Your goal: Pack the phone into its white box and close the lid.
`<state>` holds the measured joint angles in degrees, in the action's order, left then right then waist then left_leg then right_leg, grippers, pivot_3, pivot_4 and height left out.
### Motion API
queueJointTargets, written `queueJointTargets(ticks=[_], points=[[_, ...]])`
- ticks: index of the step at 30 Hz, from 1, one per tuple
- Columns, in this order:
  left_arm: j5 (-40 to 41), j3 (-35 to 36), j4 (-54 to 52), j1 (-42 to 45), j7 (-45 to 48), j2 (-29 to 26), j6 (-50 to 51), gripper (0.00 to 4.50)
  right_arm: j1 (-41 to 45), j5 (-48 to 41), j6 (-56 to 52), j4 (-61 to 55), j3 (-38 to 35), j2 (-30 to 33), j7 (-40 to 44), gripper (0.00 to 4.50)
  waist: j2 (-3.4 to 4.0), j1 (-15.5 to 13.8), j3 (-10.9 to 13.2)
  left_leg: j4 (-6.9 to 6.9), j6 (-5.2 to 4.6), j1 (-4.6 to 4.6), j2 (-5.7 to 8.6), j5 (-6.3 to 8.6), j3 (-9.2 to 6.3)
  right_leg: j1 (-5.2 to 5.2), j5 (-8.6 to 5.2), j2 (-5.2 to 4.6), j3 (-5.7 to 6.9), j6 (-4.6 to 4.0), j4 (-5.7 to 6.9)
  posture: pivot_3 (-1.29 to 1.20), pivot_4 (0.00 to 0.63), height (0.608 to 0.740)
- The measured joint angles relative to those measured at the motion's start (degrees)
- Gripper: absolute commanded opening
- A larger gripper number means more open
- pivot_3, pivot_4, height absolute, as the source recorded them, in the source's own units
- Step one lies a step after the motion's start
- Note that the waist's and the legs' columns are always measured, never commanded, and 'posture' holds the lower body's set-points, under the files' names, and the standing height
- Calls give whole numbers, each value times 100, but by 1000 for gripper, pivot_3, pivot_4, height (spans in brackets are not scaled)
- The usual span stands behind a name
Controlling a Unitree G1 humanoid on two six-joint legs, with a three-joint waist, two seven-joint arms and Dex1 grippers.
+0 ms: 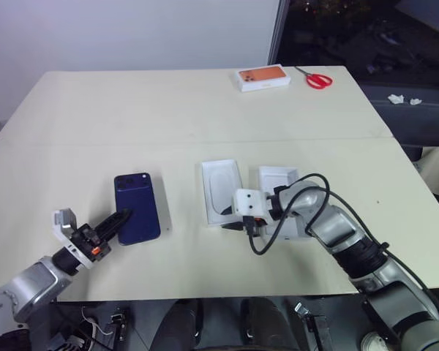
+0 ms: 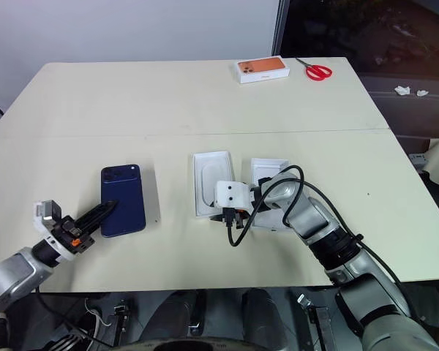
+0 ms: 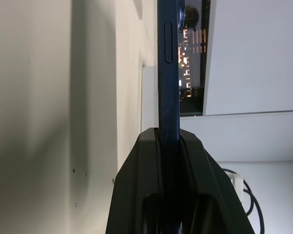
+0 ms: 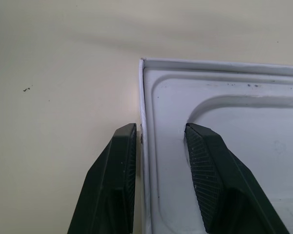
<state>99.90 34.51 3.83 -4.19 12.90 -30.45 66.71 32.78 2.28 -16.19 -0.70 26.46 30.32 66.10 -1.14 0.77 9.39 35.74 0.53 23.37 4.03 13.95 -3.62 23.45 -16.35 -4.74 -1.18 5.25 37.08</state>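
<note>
My left gripper (image 1: 121, 218) pinches the near edge of the slim, glossy navy-blue phone (image 1: 137, 207), held above the cream table (image 1: 132, 110). Right of it, my right gripper (image 4: 158, 146) straddles the rim of the white moulded insert with a rounded recess (image 1: 221, 190), fingers partly parted. A white cardboard tray (image 1: 278, 179) sits just beyond.

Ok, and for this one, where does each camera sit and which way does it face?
Left eye, right eye: on the head, looking forward and down at the table; both arms show.
Left wrist: looks along the left gripper, shut on the phone by its edge.
Right wrist: looks along the right gripper, open astride a wall of the white recessed tray.
Shared: head and left wrist views both show the gripped phone.
</note>
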Motion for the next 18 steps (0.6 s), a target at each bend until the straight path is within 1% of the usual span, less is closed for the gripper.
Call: queueJointTargets(ticks=[8, 18], points=[[28, -166, -2, 0, -9, -63, -97, 0, -8, 43, -31, -4, 1, -28, -33, 1518, 0, -1, 0, 5, -2, 1, 0, 1, 0, -2, 0, 0, 1, 0, 1, 0, 150, 740], [199, -222, -2, 28, -82, -188, -132, 0, -48, -14, -335, -53, 45, -333, -168, 1518, 0, 2, 0, 17, -4, 1, 0, 2, -1, -2, 1, 1, 1, -1, 5, 0, 150, 740]])
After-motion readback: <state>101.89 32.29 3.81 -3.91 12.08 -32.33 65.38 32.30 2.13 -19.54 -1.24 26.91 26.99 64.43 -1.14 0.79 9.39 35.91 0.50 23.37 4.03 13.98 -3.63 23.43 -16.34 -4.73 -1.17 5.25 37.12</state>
